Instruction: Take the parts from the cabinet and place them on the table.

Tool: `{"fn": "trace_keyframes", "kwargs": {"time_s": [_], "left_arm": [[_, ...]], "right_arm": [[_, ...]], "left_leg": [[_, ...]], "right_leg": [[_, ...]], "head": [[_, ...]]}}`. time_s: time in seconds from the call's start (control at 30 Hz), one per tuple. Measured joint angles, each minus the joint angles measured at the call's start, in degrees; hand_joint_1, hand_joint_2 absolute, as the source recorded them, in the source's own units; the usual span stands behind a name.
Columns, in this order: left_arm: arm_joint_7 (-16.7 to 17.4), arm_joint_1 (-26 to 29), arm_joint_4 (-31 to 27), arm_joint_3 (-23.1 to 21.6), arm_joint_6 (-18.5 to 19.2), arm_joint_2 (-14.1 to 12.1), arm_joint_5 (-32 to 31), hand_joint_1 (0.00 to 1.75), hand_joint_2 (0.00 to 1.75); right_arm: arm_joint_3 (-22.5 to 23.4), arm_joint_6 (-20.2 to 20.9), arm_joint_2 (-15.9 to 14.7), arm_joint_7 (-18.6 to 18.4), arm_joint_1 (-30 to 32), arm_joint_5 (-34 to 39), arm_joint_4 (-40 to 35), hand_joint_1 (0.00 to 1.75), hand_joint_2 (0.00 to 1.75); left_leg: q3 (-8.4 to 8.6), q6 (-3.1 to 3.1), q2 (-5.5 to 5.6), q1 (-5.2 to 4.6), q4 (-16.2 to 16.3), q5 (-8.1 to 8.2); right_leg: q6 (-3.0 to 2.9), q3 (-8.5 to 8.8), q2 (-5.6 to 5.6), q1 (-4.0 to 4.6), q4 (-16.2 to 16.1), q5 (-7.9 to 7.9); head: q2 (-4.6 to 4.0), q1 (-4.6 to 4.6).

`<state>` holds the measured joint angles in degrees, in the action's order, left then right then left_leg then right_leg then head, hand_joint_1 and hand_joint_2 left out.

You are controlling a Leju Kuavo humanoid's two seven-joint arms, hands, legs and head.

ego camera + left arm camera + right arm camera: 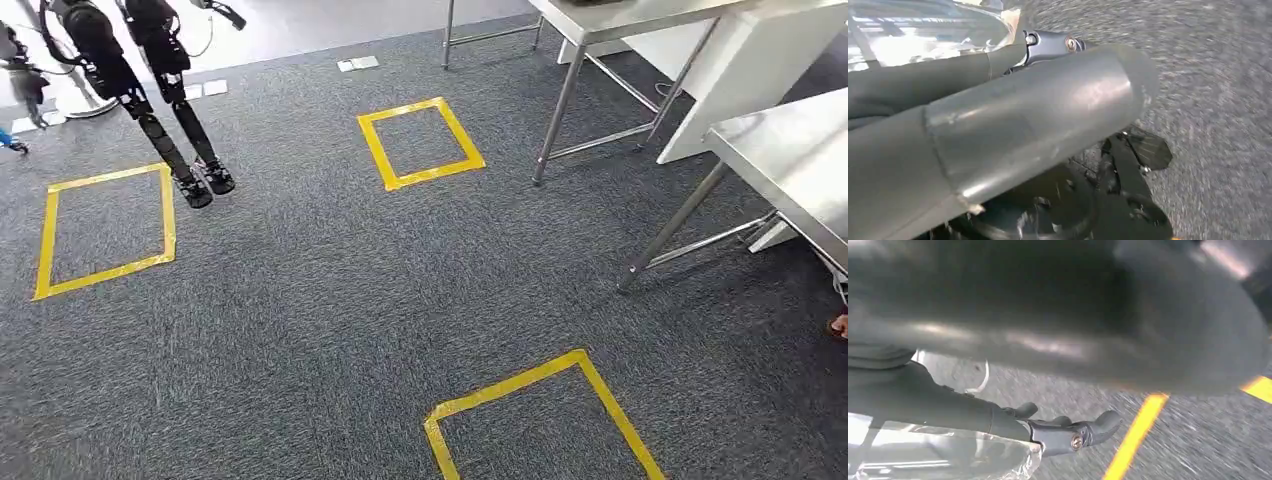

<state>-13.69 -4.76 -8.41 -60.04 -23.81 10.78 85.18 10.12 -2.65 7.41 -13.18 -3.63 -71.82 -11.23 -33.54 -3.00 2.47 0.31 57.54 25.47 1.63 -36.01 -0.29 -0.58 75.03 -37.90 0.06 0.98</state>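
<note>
- Your left hand (1013, 115) shows in the left wrist view. The thick grey thumb sits in front and the dark fingers (923, 82) stretch out straight behind it.
- A clear, crinkled plastic cover (923, 30) lies on the hand itself, on the side away from the thumb. The hand grips nothing.
- Your right hand (1048, 340) looks much the same. Its dark fingers (1058, 432) are extended and barely curled, touching nothing, with the same kind of clear plastic cover on the hand.
- Both hands therefore seem to be empty above the grey carpet (300, 280). Judge the pickup as not yet done.
- The placing is left too. The shiny steel table (790, 150) stands at the right edge of the head view, and a second steel-legged table (640, 15) is at the upper right. Neither tabletop shows a package.
- Between you and them lies open carpet, with a yellow tape square (420, 143) at upper centre.
- Another robot's black legs (150, 90) stand at the upper left, well apart from the tables.
</note>
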Motion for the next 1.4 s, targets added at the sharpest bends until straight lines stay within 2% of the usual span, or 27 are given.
{"fn": "trace_keyframes", "kwargs": {"time_s": [0.03,0.1,0.13,0.17,0.27,0.3,0.37,0.4,0.47,0.5,0.53,0.6,0.63,0.67,0.8,0.83,0.97,1.0,1.03,1.07,1.1,1.13,1.17,1.2,1.33,1.37,1.4], "left_arm": [[0.35,0.00,0.00,0.00,0.39,0.00,-0.13,0.00,0.00],[0.97,-0.02,0.00,-0.02,1.01,0.07,-0.33,0.00,0.00],[1.14,-0.03,0.00,-0.04,1.12,0.09,-0.48,0.00,0.00],[1.60,-0.15,0.00,-0.07,1.18,0.11,-0.57,0.00,0.00],[3.00,-0.09,0.00,-0.59,1.45,0.11,-1.21,0.00,0.00],[3.44,-0.07,0.02,-0.99,1.45,0.11,-1.53,0.00,0.00],[4.20,-0.12,0.02,-1.51,1.45,0.11,-1.84,0.00,0.00],[4.35,-0.16,0.00,-1.64,1.49,0.13,-1.86,0.00,0.00],[4.81,-0.16,0.02,-2.03,1.66,0.11,-2.36,0.00,0.00],[5.08,-0.14,0.02,-2.30,1.82,0.11,-2.49,0.00,0.00],[5.20,-0.12,0.02,-2.60,2.12,0.09,-2.80,0.00,0.00],[5.62,-0.14,0.02,-2.90,2.32,0.02,-3.04,0.00,0.00],[5.77,-0.15,0.02,-3.08,2.43,0.00,-3.13,0.00,0.00],[5.82,-0.25,0.00,-3.28,2.69,0.09,-3.28,0.00,0.00],[6.02,-0.41,0.00,-3.87,2.80,0.09,-3.59,0.00,0.00],[6.06,-0.39,0.00,-3.98,2.80,0.13,-3.61,0.00,0.00],[6.06,-0.39,0.00,-3.98,2.80,0.13,-3.61,0.00,0.00],[6.06,-0.40,0.00,-3.98,2.80,0.13,-3.59,0.00,0.00],[6.08,-0.56,0.00,-4.04,2.76,0.13,-3.59,0.00,0.00],[6.08,-0.60,0.00,-4.11,2.78,0.13,-3.61,0.00,0.00],[6.08,-0.57,0.00,-4.15,2.78,0.13,-3.59,0.00,0.00],[6.08,-0.58,0.00,-4.15,2.78,0.13,-3.59,0.00,0.00],[6.08,-0.59,0.00,-4.17,2.78,0.18,-3.59,0.00,0.00],[6.08,-0.61,0.00,-4.17,2.78,0.22,-3.59,0.00,0.00],[6.08,-0.56,0.02,-4.17,2.76,0.20,-3.59,0.00,0.00],[6.08,-0.55,0.02,-4.17,2.74,0.11,-3.59,0.00,0.00],[6.08,-0.55,0.02,-4.17,2.69,0.11,-3.59,0.00,0.00]], "right_arm": [[-0.02,0.00,0.04,0.02,-0.04,0.00,0.00,0.00,0.00],[-0.02,0.00,0.04,0.35,-0.02,0.02,0.00,0.00,0.00],[-0.02,-0.02,0.04,0.55,0.11,0.19,0.00,0.00,0.00],[-0.02,-0.17,0.07,0.81,0.31,0.24,0.09,0.00,0.00],[-0.02,-0.50,0.28,1.51,0.10,0.17,0.09,0.00,0.00],[-0.04,-0.52,0.37,1.77,0.09,0.09,0.09,0.00,0.00],[-0.11,-0.52,0.63,1.81,0.11,-0.42,0.09,0.00,0.00],[-0.13,-0.52,0.70,1.81,0.33,-0.59,0.09,0.00,0.00],[-0.11,-0.66,0.74,1.77,0.58,-0.68,0.09,0.00,0.00],[-0.13,-0.79,0.74,1.77,0.55,-0.68,0.11,0.00,0.00],[-0.13,-0.89,0.81,1.77,0.44,-0.68,0.09,0.00,0.00],[-0.11,-1.03,1.00,1.79,0.33,-0.64,0.09,0.00,0.00],[-0.11,-1.05,1.09,1.86,0.34,-0.55,0.09,0.00,0.00],[-0.11,-1.11,1.05,1.90,0.45,-0.50,0.09,0.00,0.00],[-0.11,-1.20,1.22,2.32,0.07,-0.46,0.09,0.00,0.00],[-0.13,-1.20,1.25,2.40,0.04,-0.55,0.09,0.00,0.00],[-0.13,-1.20,1.25,2.40,0.03,-0.55,0.09,0.00,0.00],[-0.13,-1.20,1.25,2.45,0.02,-0.55,0.09,0.00,0.00],[-0.13,-1.20,1.42,2.58,0.22,-0.55,0.09,0.00,0.00],[-0.11,-1.20,1.42,2.65,0.30,-0.55,0.11,0.00,0.00],[-0.11,-1.20,1.40,2.67,0.37,-0.52,0.13,0.00,0.00],[-0.11,-1.20,1.40,2.67,0.32,-0.55,0.13,0.00,0.00],[-0.11,-1.20,1.40,2.64,0.33,-0.55,0.13,0.00,0.00],[-0.11,-1.20,1.38,2.64,0.47,-0.55,0.18,0.00,0.00],[-0.11,-1.20,1.33,2.64,0.20,-0.57,0.20,0.00,0.00],[-0.13,-1.20,1.51,2.64,0.16,-0.57,0.20,0.00,0.00],[-0.11,-1.20,1.51,2.64,0.17,-0.61,0.20,0.00,0.00]], "left_leg": [[0.01,0.11,0.98,0.00,0.04,-0.09],[0.03,0.44,2.83,0.03,0.08,-0.33],[-0.10,0.68,3.51,0.09,0.08,-0.49],[-0.31,1.07,4.20,-0.43,0.51,-0.52],[-0.80,1.94,5.84,-0.14,-0.08,-1.00],[-1.13,2.31,6.62,0.01,0.15,-1.22],[-3.33,2.46,0.65,-0.22,4.67,2.70],[-5.45,2.74,-0.90,-0.15,9.46,5.52],[-9.32,3.18,-1.86,0.05,18.12,8.98],[-10.08,3.35,-2.12,0.26,19.89,9.05],[-9.30,3.54,-2.42,0.52,18.50,7.76],[-4.57,3.85,-3.77,1.02,9.78,3.50],[-1.84,3.96,-5.94,1.17,5.13,1.99],[0.22,4.09,-8.51,1.07,1.95,1.42],[-0.26,1.96,-5.03,0.24,1.57,1.65],[-0.01,1.38,-4.67,0.68,1.23,1.28],[-0.01,1.37,-4.63,0.67,1.23,1.28],[-0.02,1.34,-4.47,0.54,1.23,1.26],[-0.29,0.51,-3.35,0.47,1.21,0.98],[-0.40,0.38,-2.43,0.39,1.21,0.89],[-0.40,0.26,0.63,0.03,1.26,0.80],[-0.19,0.32,2.09,0.02,1.27,0.75],[-0.13,0.43,2.84,0.04,1.27,0.69],[-0.25,0.66,3.31,0.01,1.37,0.59],[-0.92,1.96,5.18,-0.03,1.05,0.04],[-1.23,2.06,4.15,0.15,1.70,0.42],[-1.91,2.26,0.91,-0.27,3.11,1.87]], "right_leg": [[0.47,1.17,0.07,-0.06,-2.25,1.37],[1.34,5.85,1.20,-0.29,-12.09,5.70],[1.47,7.84,4.17,-0.68,-16.64,7.26],[0.97,7.92,5.83,-0.45,-18.36,7.42],[-0.01,7.91,3.90,-0.09,-18.38,7.86],[-0.67,7.74,2.97,-0.81,-18.72,8.29],[-1.73,8.08,1.42,-0.84,-18.85,8.70],[-1.97,7.96,0.44,-0.62,-18.83,8.76],[-2.06,7.81,-1.56,-0.47,-18.80,8.69],[-2.06,7.78,-2.47,-0.47,-18.79,8.66],[-2.07,7.79,-3.31,-0.51,-18.78,8.62],[-1.79,8.05,-4.58,-0.69,-18.74,8.32],[-1.46,8.31,-5.08,-0.68,-18.64,8.09],[-0.90,7.75,-5.47,0.26,-18.28,7.51],[0.38,9.19,-8.24,0.58,-18.20,6.95],[0.71,8.63,-6.55,-0.01,-17.71,6.48],[0.72,8.54,-6.34,-0.05,-17.65,6.44],[0.74,8.56,-5.41,-0.14,-17.38,6.26],[0.11,6.23,-1.16,-0.36,-11.86,3.03],[-0.17,3.59,-0.39,-0.36,-6.50,0.74],[0.67,0.05,0.07,-0.12,-0.88,0.46],[1.35,3.47,0.64,-0.13,-8.81,4.45],[1.48,5.73,2.10,-0.23,-14.03,6.65],[1.22,6.57,5.06,-0.39,-16.96,7.55],[-0.74,6.79,3.08,0.52,-17.24,8.39],[-1.53,6.92,2.30,-0.88,-17.77,8.96],[-1.71,6.91,1.67,-0.48,-17.87,9.01]], "head": [[-0.02,0.04],[-0.02,0.06],[-0.02,0.09],[-0.02,0.07],[-0.02,-0.02],[-0.02,-0.02],[-0.02,-0.35],[-0.02,-0.46],[-0.02,-0.42],[0.00,-0.42],[-0.02,-0.41],[-0.02,-0.44],[-0.02,-0.48],[-0.02,-0.80],[-0.02,-0.11],[-0.02,-0.33],[-0.02,-0.33],[-0.02,-0.22],[-0.02,-0.05],[-0.02,-0.05],[-0.02,-0.09],[-0.02,-0.09],[-0.02,-0.05],[-0.02,-0.02],[-0.02,-0.07],[0.00,-0.11],[-0.02,-0.15]]}}
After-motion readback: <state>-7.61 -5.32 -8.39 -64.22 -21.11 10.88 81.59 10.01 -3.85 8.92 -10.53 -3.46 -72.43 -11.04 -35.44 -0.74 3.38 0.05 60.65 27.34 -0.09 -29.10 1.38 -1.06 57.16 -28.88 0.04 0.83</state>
